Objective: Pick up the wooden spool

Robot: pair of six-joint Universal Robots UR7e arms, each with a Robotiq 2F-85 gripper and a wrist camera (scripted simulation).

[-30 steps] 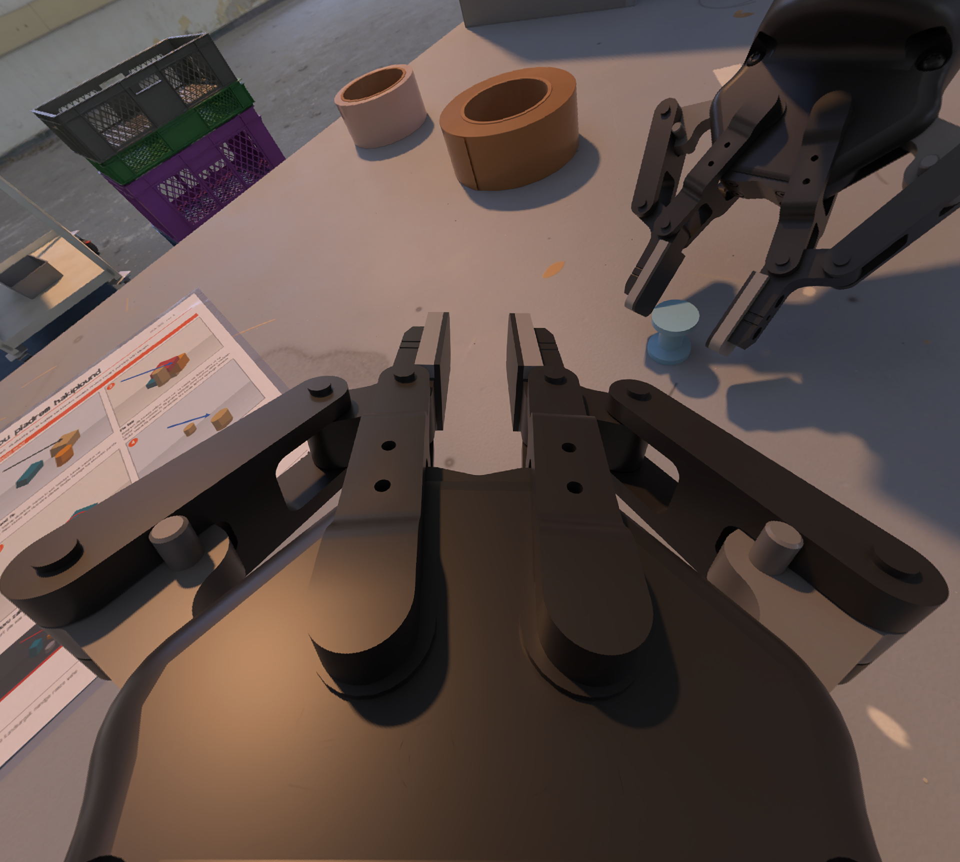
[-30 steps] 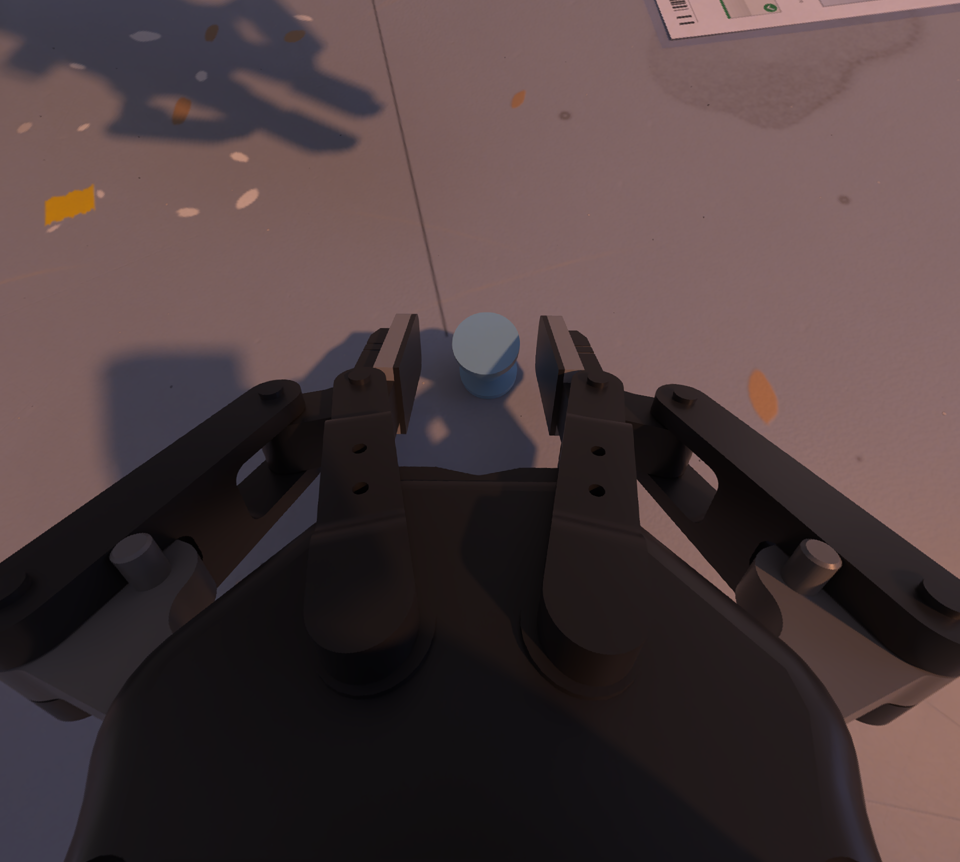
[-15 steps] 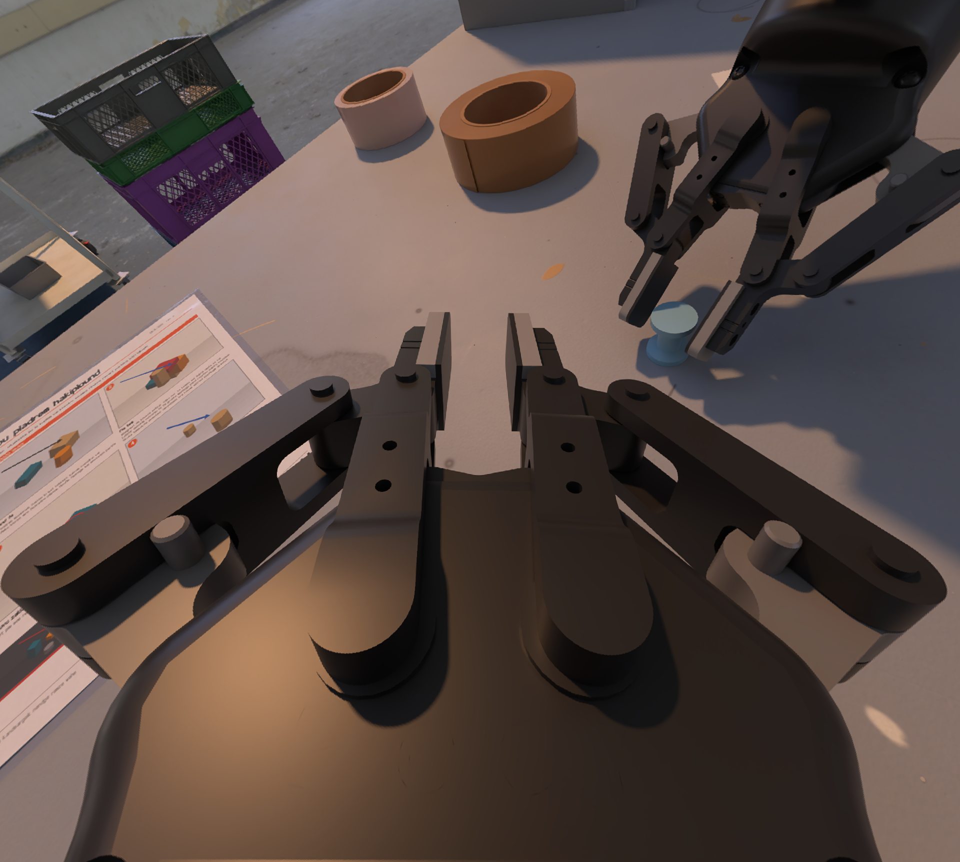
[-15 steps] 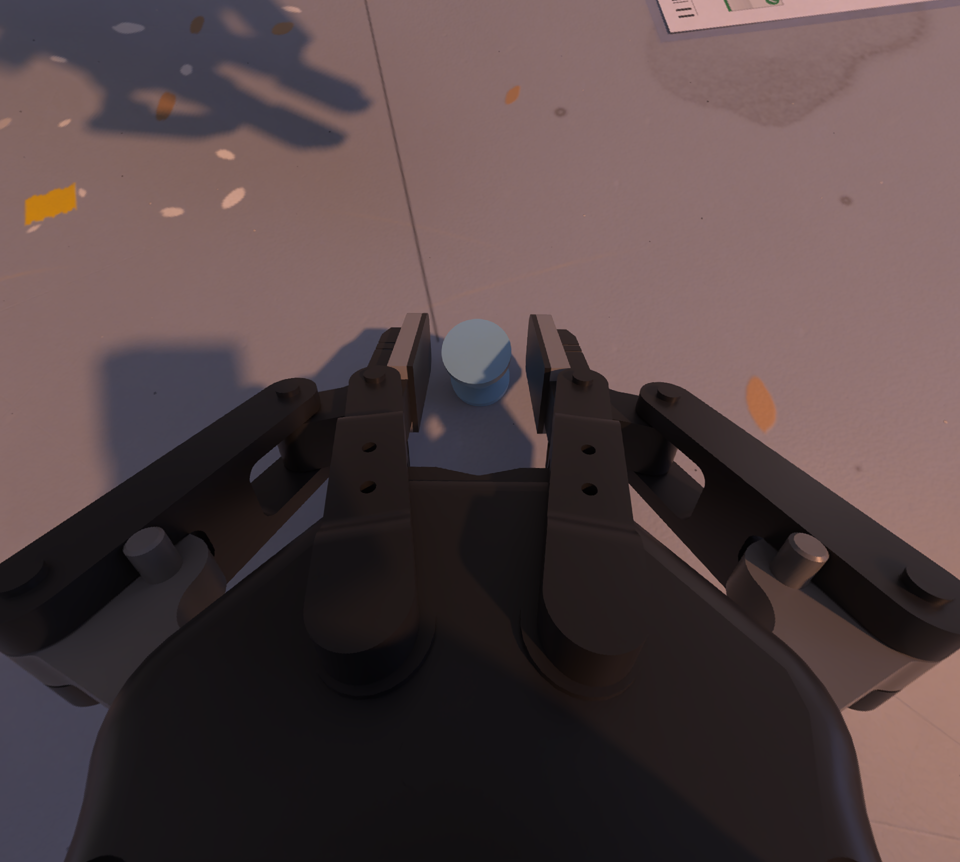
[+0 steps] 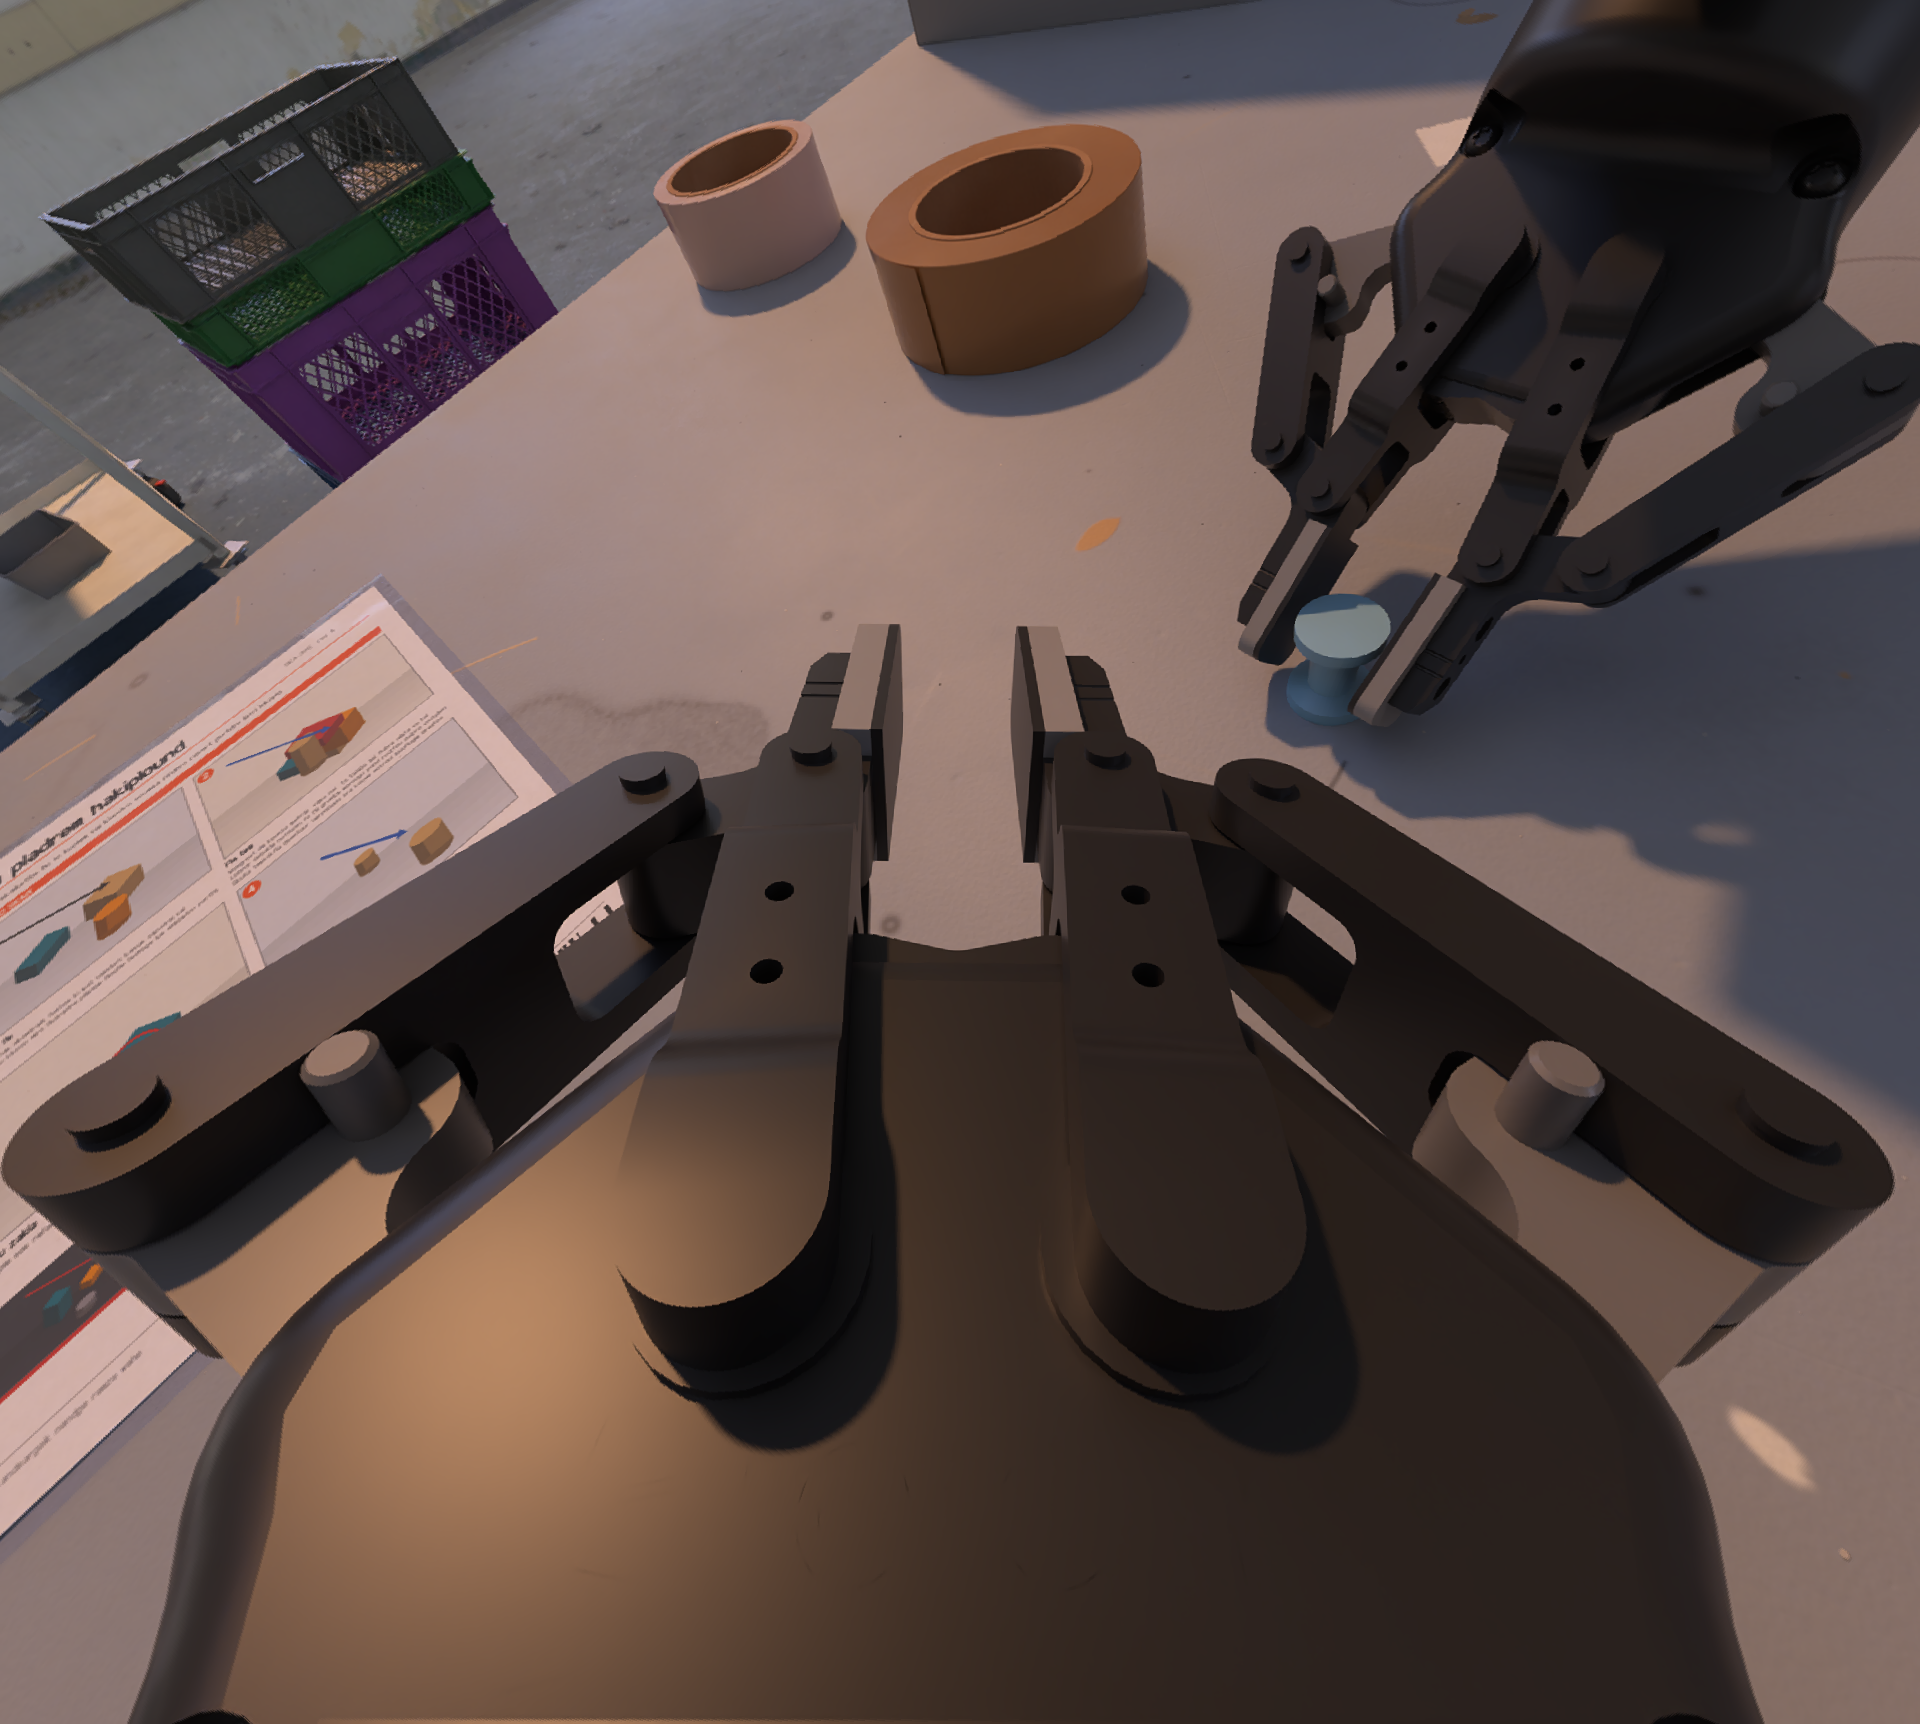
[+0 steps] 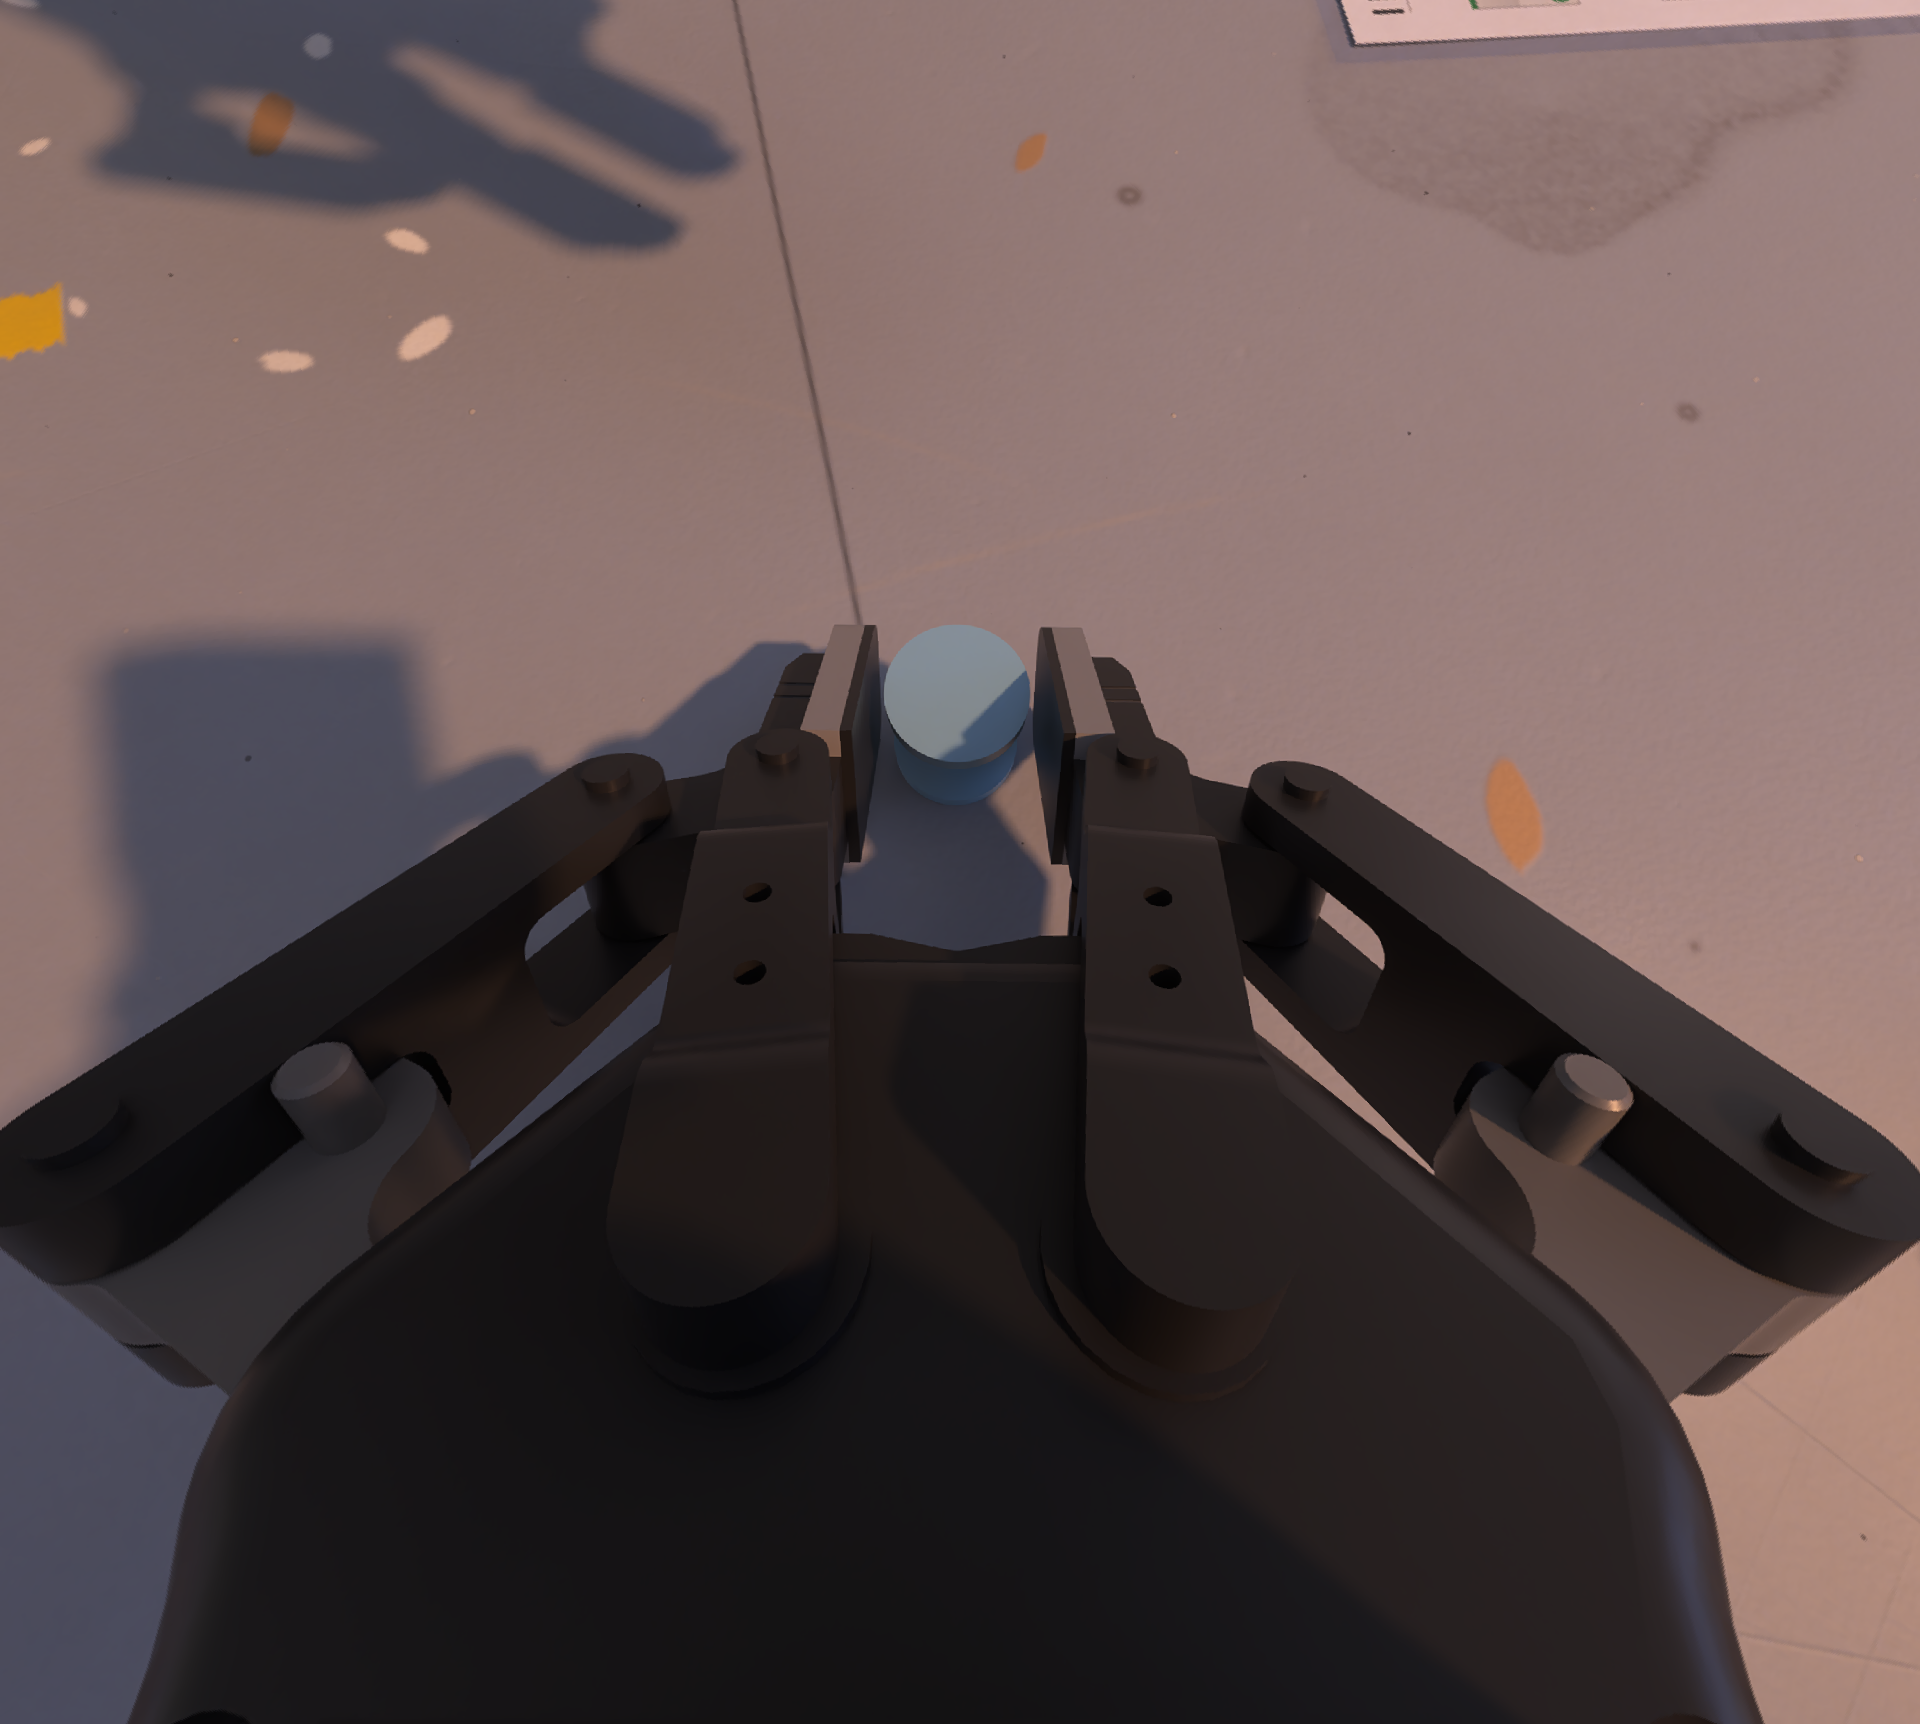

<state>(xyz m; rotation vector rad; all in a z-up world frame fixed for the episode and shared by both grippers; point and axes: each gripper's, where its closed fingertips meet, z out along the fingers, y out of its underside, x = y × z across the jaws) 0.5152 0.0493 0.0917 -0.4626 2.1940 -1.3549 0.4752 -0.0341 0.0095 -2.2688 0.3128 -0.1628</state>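
The wooden spool stood upright on the worktop, its long axis vertical, directly between the fingertips of the right end effector; that end effector straddled it, pads just beside the top flange, whether touching I could not tell; the left end effector hung well apart to the left, fingers slightly parted and holding nothing; the spool looked pale blue, small, with round flanges and a narrower waist, lit on top.
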